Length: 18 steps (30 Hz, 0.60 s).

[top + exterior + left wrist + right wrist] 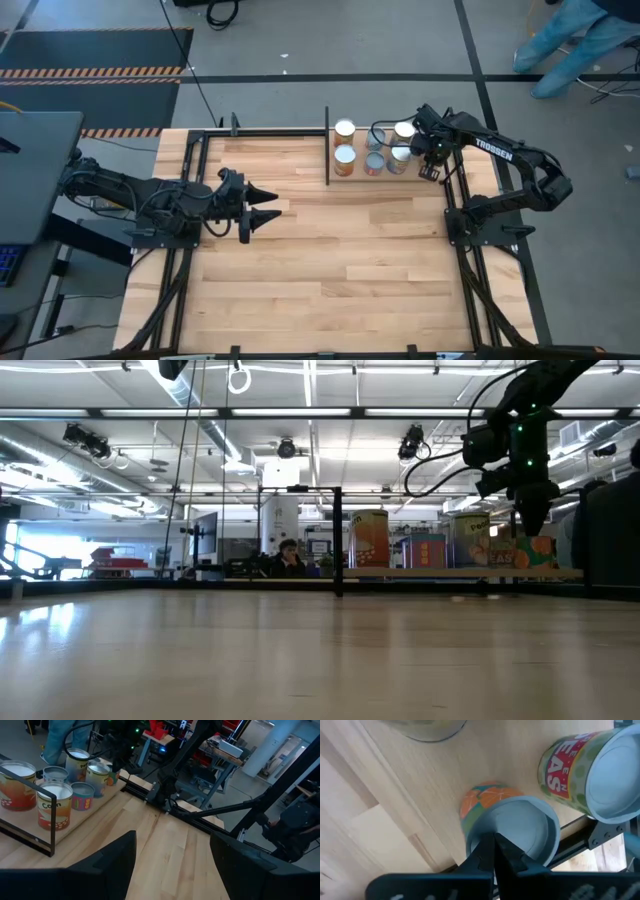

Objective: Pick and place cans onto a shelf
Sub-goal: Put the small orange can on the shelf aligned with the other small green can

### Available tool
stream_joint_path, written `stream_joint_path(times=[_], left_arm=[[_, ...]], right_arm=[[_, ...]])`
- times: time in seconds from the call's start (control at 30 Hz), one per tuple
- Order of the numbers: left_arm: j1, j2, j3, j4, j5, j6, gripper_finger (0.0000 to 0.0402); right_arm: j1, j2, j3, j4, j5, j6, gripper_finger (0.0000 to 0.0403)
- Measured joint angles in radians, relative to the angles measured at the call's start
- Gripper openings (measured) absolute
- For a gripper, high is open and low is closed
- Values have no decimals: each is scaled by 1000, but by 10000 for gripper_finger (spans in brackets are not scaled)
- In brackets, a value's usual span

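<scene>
You can read "TROSSEN" in white on the right arm (492, 148). One orange-labelled can (55, 805) on the shelf says "Corn". The green-labelled can (585, 772) shows large white letters "EAS" under smaller "EEN".

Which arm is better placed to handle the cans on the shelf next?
Right: its pincer hangs directly over the orange-labelled tin on the black-framed wooden shelf, while the left pincer waits mid-table, far away.
</scene>
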Motion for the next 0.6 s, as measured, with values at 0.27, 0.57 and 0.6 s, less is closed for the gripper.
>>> stream_joint_path(times=[0.27, 0.57, 0.6], left_arm=[[0, 0, 0, 0, 0, 0, 259], [0, 0, 0, 0, 0, 7, 259], [0, 0, 0, 0, 0, 2, 259]], right_arm=[[0, -2, 1, -63, -16, -4, 2], [0, -19, 0, -15, -13, 0, 2], [0, -19, 0, -16, -17, 0, 2]])
